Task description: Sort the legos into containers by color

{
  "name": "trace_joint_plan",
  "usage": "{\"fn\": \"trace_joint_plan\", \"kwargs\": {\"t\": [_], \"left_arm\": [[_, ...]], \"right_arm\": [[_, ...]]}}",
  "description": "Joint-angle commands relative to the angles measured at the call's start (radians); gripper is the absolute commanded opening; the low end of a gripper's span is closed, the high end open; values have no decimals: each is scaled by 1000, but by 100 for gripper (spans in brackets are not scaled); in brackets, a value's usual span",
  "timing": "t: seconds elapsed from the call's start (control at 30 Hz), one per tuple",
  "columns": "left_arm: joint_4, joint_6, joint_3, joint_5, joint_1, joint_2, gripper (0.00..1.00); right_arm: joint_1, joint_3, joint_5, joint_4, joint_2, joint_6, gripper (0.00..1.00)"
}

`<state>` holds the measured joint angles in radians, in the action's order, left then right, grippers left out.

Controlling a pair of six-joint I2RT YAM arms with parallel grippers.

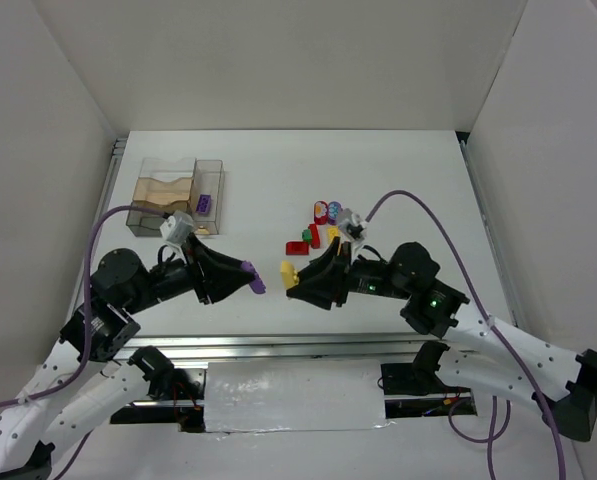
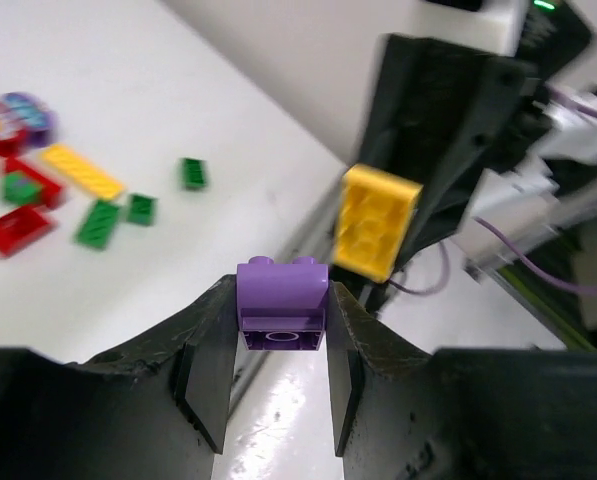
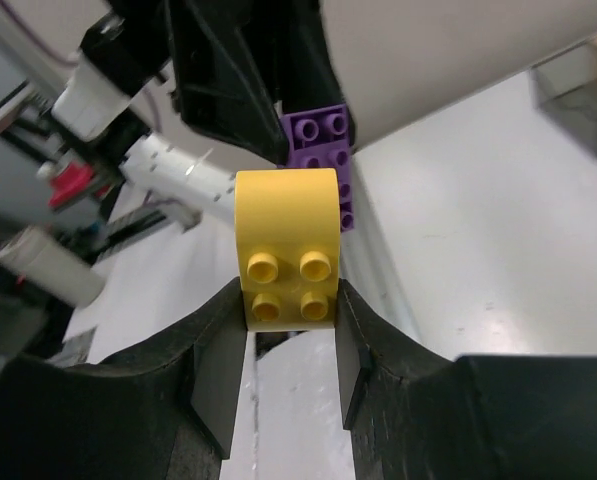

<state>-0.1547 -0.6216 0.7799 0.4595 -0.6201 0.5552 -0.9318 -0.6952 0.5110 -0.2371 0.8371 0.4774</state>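
left fingers [image 2: 203,350] closed narrow on a purple brick [image 2: 282,300], pinched by its sides, rounded top and two rows of studs facing away from the wrist camera. right fingers [image 3: 218,365] closed narrow on a yellow brick [image 3: 286,245], four studs toward its wrist camera, curved end away. both bricks were held off the bench [image 1: 398,170].

in the top view the clear container [image 1: 138,215] sat at the far left of the bench. the purple brick [image 1: 255,280] was right of the container and nearer the arm bases. the yellow brick [image 1: 289,270] was further right of the container, close to the purple one, with a small gap between them. left fingers [image 1: 223,275] and right fingers [image 1: 316,278] pointed at each other.

another purple lego [image 1: 206,204] lay inside the container, in its right-hand compartment.

loose legos [image 1: 320,230] lay in a cluster well right of the container, behind the right fingers: red, green, yellow and a couple of rounded multicolour pieces. the left wrist view showed the same cluster [image 2: 48,190], blurred, with a flat yellow plate [image 2: 83,170] and one green piece [image 2: 193,172] a little apart from it.

a purple cable [image 1: 428,215] looped above the right arm.
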Motion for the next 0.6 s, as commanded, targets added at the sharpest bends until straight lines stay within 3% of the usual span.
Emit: {"fn": "trace_joint_plan", "kwargs": {"t": [0.0, 0.07, 0.13, 0.17, 0.23, 0.27, 0.3, 0.4, 0.57], "left_arm": [[-163, 95, 82, -238, 2, 11, 0], [-181, 103, 97, -271, 2, 34, 0], [-241, 77, 131, -406, 2, 63, 0], [-279, 47, 149, -641, 2, 116, 0], [-386, -15, 232, -870, 8, 210, 0], [-410, -21, 264, -1050, 20, 333, 0], [-425, -26, 335, -1100, 42, 398, 0], [-422, -13, 453, -971, 297, 636, 0], [-191, 104, 574, -904, 408, 918, 0]], "right_arm": [[73, 45, -113, -47, -96, 7, 0], [102, 57, -137, -36, -121, 15, 0], [102, 48, -237, 43, -127, 24, 0], [102, 39, -364, 77, -119, 47, 0], [103, 16, -417, 145, -104, 52, 0], [102, 5, -416, 160, -90, 52, 0], [100, 6, -405, 156, -86, 53, 0], [94, 20, -396, 147, -85, 67, 0], [90, 34, -371, 170, -104, 64, 0]]}}
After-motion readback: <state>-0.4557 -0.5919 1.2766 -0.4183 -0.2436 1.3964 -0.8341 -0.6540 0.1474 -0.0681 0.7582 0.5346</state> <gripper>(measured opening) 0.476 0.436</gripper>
